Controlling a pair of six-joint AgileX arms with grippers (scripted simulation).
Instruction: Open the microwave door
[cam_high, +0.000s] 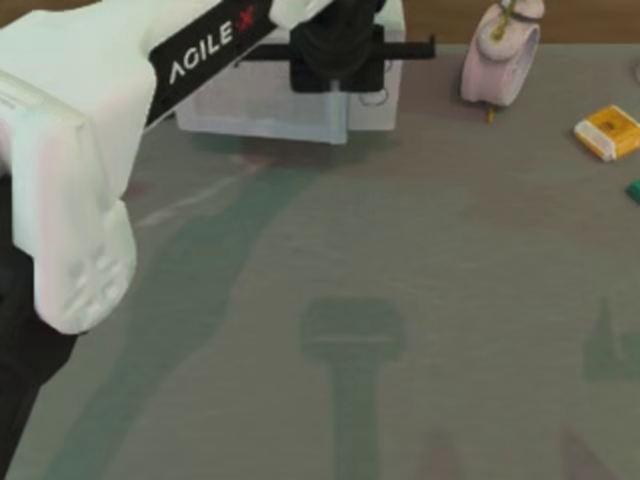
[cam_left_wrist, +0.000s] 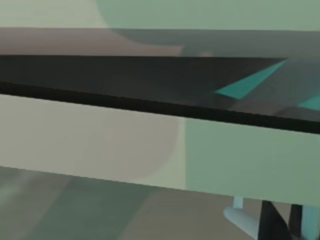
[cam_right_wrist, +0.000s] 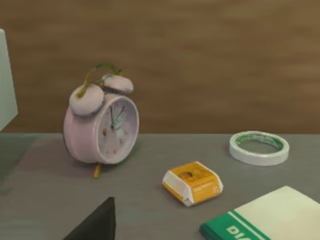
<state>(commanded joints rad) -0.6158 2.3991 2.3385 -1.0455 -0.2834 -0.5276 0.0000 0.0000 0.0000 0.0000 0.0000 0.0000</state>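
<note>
Left arm (cam_high: 70, 190): showing a bulky white shell with grid-like ribbing, upper left of the top view.
Marking (cam_high: 205, 50): black band carrying white "AGILE" lettering and a red X.
Left gripper (cam_high: 335, 50): appearing black, top centre.

Alarm clock (cam_high: 498, 62) right of the microwave (cam_high: 290, 110) (far edge).

Table (cam_high: 420, 300): microwave (cam_high: 260, 115), clock (cam_high: 498, 55), carton (cam_high: 608, 132)
</note>
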